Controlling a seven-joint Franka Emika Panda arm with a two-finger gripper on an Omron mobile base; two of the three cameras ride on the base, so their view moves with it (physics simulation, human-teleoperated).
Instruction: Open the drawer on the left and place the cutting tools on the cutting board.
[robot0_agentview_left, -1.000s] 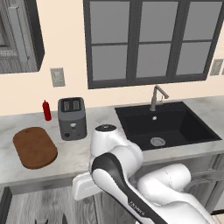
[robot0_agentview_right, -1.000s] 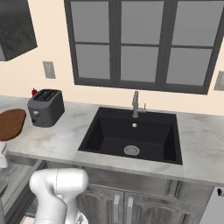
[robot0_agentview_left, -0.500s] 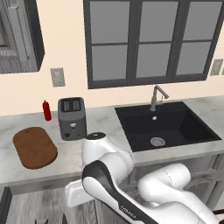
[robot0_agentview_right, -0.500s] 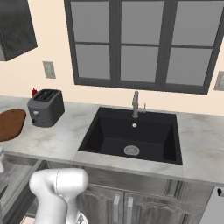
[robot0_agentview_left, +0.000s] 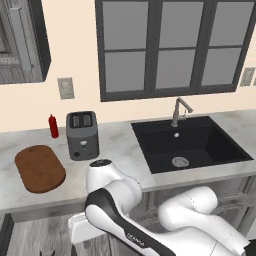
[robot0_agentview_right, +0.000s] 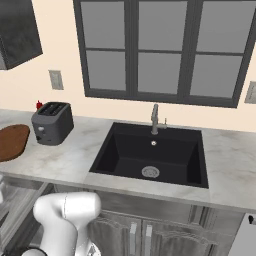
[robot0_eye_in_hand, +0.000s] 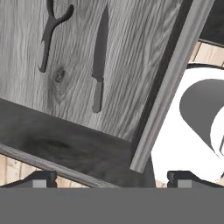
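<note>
Since a second ago the white arm (robot0_agentview_left: 150, 220) has swung lower and further left in the left base view, its rounded elbow joint dropping from just beside the sink's near-left corner to below the toaster; the counter, board and sink keep their places, so the base has not driven.

The wide shallow drawer with a grey wood-grain floor (robot0_eye_in_hand: 127, 65) stands pulled open under the left part of the counter, its slim grey rim running along its right side in the hand view. Inside it lie two cutting tools, well apart from each other: a small dark-grey kitchen knife with a pointed blade (robot0_eye_in_hand: 99, 61), lying flat along the grain, and beside it a dark Y-shaped tool with a forked head, perhaps a peeler (robot0_eye_in_hand: 51, 33).

The flat reddish-brown rounded wooden cutting board (robot0_agentview_left: 40, 168) lies bare on the pale marble counter (robot0_agentview_left: 117, 145), at its left end, near the dark grey two-slot toaster (robot0_agentview_left: 82, 135). A small red bottle (robot0_agentview_left: 53, 126) stands behind, by the wall.

The gripper (robot0_eye_in_hand: 112, 178) hovers over the drawer's front, jaws spread wide, nothing between them.
</note>
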